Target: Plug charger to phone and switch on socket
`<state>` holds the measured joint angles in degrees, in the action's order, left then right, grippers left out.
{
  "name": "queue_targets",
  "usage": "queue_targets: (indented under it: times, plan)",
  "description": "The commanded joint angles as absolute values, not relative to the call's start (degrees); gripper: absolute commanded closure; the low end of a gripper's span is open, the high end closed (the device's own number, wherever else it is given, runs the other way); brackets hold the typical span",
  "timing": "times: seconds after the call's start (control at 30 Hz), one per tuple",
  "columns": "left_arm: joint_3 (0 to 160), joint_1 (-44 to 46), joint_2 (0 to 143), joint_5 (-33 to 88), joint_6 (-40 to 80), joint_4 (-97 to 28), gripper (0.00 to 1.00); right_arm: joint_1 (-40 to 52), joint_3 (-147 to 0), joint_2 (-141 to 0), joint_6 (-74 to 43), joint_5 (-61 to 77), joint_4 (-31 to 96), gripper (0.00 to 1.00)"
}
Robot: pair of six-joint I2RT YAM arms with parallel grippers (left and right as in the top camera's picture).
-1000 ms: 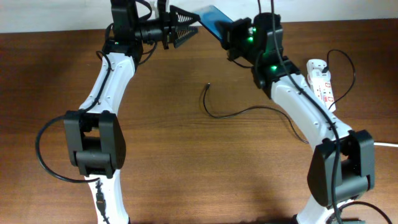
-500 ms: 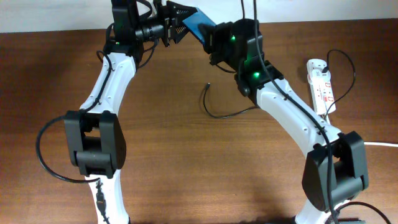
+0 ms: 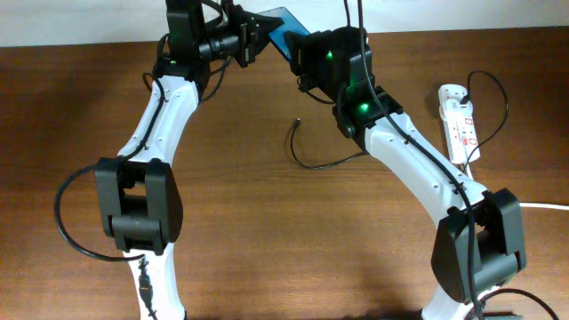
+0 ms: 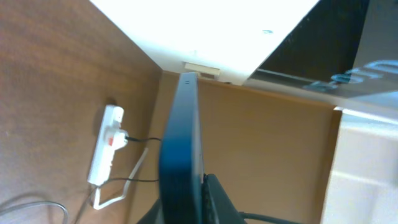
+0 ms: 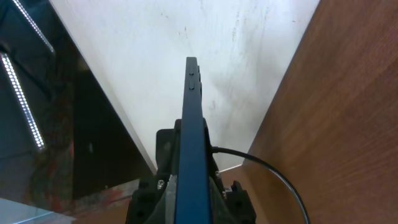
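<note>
The phone (image 3: 277, 24) is held up in the air at the back of the table, gripped from both ends. My left gripper (image 3: 258, 37) is shut on its left end and my right gripper (image 3: 299, 46) is shut on its right end. Each wrist view shows the phone edge-on, a dark blue slab (image 4: 182, 149) (image 5: 191, 130) rising from between the closed jaws (image 4: 186, 202) (image 5: 193, 190). The charger (image 3: 311, 163) lies curled on the table below, its plug tip (image 3: 297, 120) free. The socket (image 3: 460, 120) lies at the right, also seen as the white socket (image 4: 104, 149).
A thick white cord (image 3: 551, 206) leaves the socket toward the right edge. A black cable (image 3: 62, 222) loops beside the left arm's base. The wooden table (image 3: 267, 240) ends at a pale wall (image 3: 71, 18) behind the arms.
My left gripper has closed on the phone's left end. The right arm carried the phone leftward toward it during the last second, then held still.
</note>
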<state>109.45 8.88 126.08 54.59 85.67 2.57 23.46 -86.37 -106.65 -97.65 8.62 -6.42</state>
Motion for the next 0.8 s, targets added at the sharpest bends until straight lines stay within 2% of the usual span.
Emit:
queue_targets:
  times: [0.0, 0.2, 0.23, 0.27, 0.3, 0.43, 0.57, 0.77]
  plan:
    - [109.97, 9.39, 125.67, 54.13, 82.91, 3.81, 1.00, 24.43, -87.07, -105.14, -97.49, 10.96, -4.56, 0.96]
    - [109.97, 9.39, 125.67, 54.17, 82.91, 3.81, 1.00, 24.43, -87.07, -105.14, -95.98, 10.96, -2.13, 0.96]
    - [109.97, 9.39, 125.67, 54.17, 82.89, 3.81, 1.00, 24.40, -87.07, -105.14, -95.98, 10.94, -1.85, 0.93]
    - [109.97, 9.39, 125.67, 54.19, 82.89, 3.81, 1.00, 24.40, -87.07, -105.14, -95.98, 10.94, -1.83, 0.87]
    - [109.97, 9.39, 125.67, 54.24, 82.89, 3.81, 1.00, 24.40, -87.07, -105.14, -95.98, 10.92, -1.65, 0.75]
    - [109.97, 9.02, 125.67, 55.31, 82.61, 3.01, 1.00, 24.27, -87.07, -105.14, -96.01, 10.83, -0.14, 0.43]
    - [109.97, 8.01, 125.67, 55.27, 78.70, -4.03, 1.00, 24.25, -87.07, -105.14, -95.39, 9.80, 1.30, 0.32]
    - [109.97, 6.55, 125.67, 55.29, 72.31, -11.77, 1.00, 22.83, -87.07, -105.14, -86.91, 9.21, 1.34, 0.23]
